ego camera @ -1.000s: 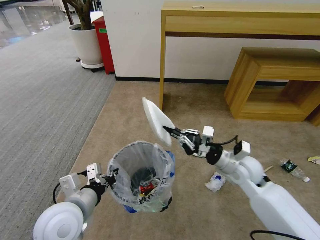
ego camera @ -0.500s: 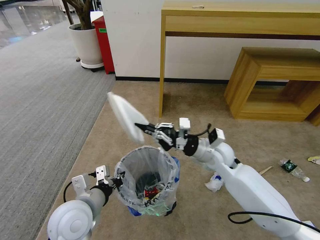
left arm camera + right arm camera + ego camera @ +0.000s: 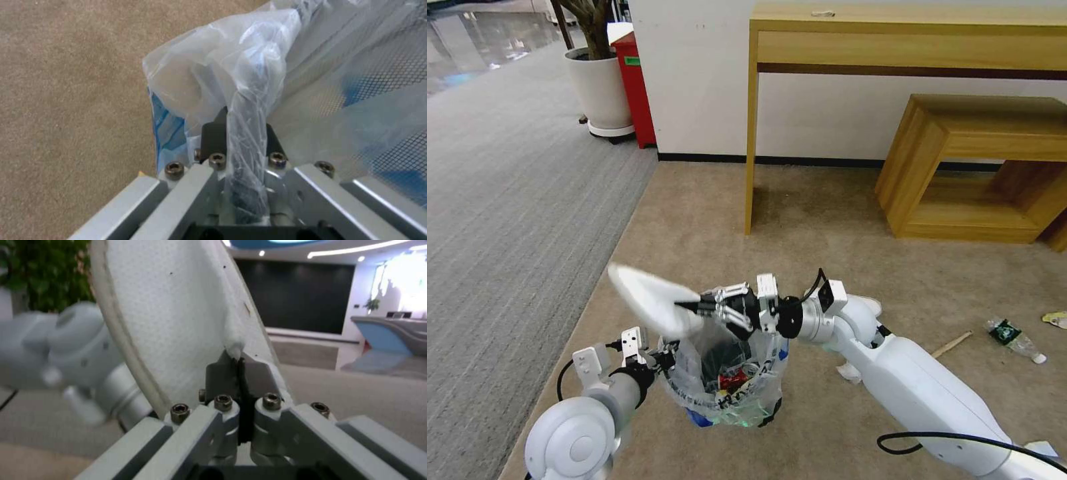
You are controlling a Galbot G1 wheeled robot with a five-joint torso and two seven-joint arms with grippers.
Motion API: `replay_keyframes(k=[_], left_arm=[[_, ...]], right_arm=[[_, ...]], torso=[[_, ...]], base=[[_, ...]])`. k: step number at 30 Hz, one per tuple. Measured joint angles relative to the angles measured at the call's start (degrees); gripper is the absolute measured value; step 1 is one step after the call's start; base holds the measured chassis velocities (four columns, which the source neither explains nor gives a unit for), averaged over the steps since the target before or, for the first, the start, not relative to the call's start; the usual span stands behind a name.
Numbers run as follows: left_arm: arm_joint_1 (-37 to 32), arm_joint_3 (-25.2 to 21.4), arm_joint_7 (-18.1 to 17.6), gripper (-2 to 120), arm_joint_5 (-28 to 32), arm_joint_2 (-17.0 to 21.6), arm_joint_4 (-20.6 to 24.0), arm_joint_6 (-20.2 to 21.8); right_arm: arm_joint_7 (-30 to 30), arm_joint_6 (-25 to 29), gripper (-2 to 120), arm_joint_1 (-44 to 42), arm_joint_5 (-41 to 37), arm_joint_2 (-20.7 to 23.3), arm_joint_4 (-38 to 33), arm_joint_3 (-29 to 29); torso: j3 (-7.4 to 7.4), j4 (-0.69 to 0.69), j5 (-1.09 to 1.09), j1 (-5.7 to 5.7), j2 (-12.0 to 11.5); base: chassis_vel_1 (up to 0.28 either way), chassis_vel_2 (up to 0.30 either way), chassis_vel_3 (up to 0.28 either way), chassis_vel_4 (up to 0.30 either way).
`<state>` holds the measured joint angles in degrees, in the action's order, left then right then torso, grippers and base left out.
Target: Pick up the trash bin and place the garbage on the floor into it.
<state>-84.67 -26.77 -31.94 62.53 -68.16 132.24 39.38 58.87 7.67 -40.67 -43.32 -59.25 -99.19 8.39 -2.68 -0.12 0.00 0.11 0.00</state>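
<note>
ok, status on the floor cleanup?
Done: left gripper holds the trash bin up by its rim, wrappers inside. In hand: right gripper holds a white slipper over it. Left on the carpet: bottle, wooden stick.

The trash bin [image 3: 727, 380], a small round black bin lined with a clear plastic bag showing blue edges, sits low in the frame left of centre, above the beige carpet floor [image 3: 827, 220], with red and dark litter visible inside. A white slipper [image 3: 650, 303] hangs tilted just over the bin's upper left rim. More garbage lies on the carpet at the right: a wooden stick [image 3: 952, 344], a small green-label bottle [image 3: 1015, 338] near the right edge, and a crumpled white piece [image 3: 846, 371] just right of the bin.
</note>
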Motion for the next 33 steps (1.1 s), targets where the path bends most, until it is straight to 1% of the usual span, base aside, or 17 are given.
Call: replay_keyframes(k=[4, 14, 16, 18, 20, 22, 23, 24, 25, 27, 28, 31, 32, 33], left_arm=[[-0.19, -0.08, -0.01, 0, -0.13, -0.12, 0.64, -0.02], [-1.08, -0.44, -0.02, 0, 0.41, -0.15, 2.71, -0.03], [-1.24, -0.52, -0.02, 0, 0.47, -0.16, 2.91, -0.02], [-1.62, -0.89, -0.03, 0, 0.61, -0.09, 3.28, -0.03], [-1.65, -0.96, -0.03, 0, 0.65, -0.06, 3.33, -0.02], [-1.72, -1.12, -0.03, 0, 0.91, 0.06, 3.46, -0.03], [-1.72, -1.12, -0.03, 0, 0.91, 0.06, 3.46, -0.03], [-1.71, -1.12, -0.03, 0, 0.96, 0.06, 3.46, -0.02], [-1.71, -1.12, -0.03, 0, 0.96, 0.06, 3.46, -0.02], [-1.6, -0.98, -0.03, 0, 0.98, -0.02, 3.35, -0.02], [-1.6, -0.98, -0.03, 0, 0.98, -0.02, 3.35, -0.02], [-1.43, -0.75, -0.01, 0, 0.93, -0.12, 2.88, -0.02], [-1.43, -0.75, -0.01, 0, 0.93, -0.12, 2.88, -0.02], [-1.2, -0.73, -0.02, 0, 0.86, -0.14, 2.58, -0.02]], right_arm=[[1.62, 0.29, 0, -0.72, 2.25, 0.36, 0.73, -1.28], [0.85, 0.86, 0, -1.7, 3.66, 0.46, 1.93, -1.88], [0.53, 0.92, 2, -1.66, 3.75, 0.43, 2.22, -1.95], [-0.34, 0.95, 14, -1.3, 3.75, 0.3, 2.71, -2.33], [-0.59, 0.96, 15, -1.23, 3.71, 0.26, 2.8, -2.4], [-2.27, 0.96, 28, -1.19, 3.19, 0.12, 3.24, -2.54], [-2.27, 0.96, 28, -1.19, 3.19, 0.12, 3.24, -2.54], [-2.63, 0.96, 35, -1.27, 2.94, 0.11, 3.41, -2.55], [-2.63, 0.96, 35, -1.27, 2.94, 0.11, 3.41, -2.55], [-2.85, 0.96, 45, -1.47, 2.63, 0.25, 3.55, -2.59], [-2.85, 0.96, 45, -1.47, 2.63, 0.25, 3.55, -2.59], [-3.03, 0.88, 59, -1.53, 2.18, 0.57, 3.5, -2.8], [-3.03, 0.88, 59, -1.53, 2.18, 0.57, 3.5, -2.8], [-3.1, 0.8, 68, -1.53, 1.88, 0.75, 3.31, -3.11]], torso=[[0.0, 0.0, 0.0, 0.0, 0.0], [0.01, 0.0, 0.0, 0.0, 0.0], [0.01, 0.0, 0.0, 0.0, 0.0], [0.01, 0.0, 0.0, 0.0, 0.0], [0.01, 0.0, 0.0, 0.0, 0.0], [0.01, 0.0, 0.0, 0.0, 0.0], [0.01, 0.0, 0.0, 0.0, 0.0], [0.01, 0.0, 0.0, 0.0, 0.0], [0.01, 0.0, 0.0, 0.0, 0.0], [0.01, 0.0, 0.0, 0.0, 0.0], [0.01, 0.0, 0.0, 0.0, 0.0], [0.0, 0.0, 0.0, 0.0, 0.0], [0.0, 0.0, 0.0, 0.0, 0.0], [0.01, 0.0, 0.0, 0.0, 0.0]], base=[[0.0, 0.0, 0.0, 0.0], [0.0, 0.0, 0.0, 0.0], [0.0, 0.0, 0.0, 0.0], [0.0, 0.0, 0.0, 0.0], [0.0, 0.0, 0.0, 0.0], [0.0, 0.0, 0.0, 0.0], [0.0, 0.0, 0.0, 0.0], [0.0, 0.0, 0.0, 0.0], [0.0, 0.0, 0.0, 0.0], [0.0, 0.0, 0.0, 0.0], [0.0, 0.0, 0.0, 0.0], [0.0, 0.0, 0.0, 0.0], [0.0, 0.0, 0.0, 0.0], [0.0, 0.0, 0.0, 0.0]])
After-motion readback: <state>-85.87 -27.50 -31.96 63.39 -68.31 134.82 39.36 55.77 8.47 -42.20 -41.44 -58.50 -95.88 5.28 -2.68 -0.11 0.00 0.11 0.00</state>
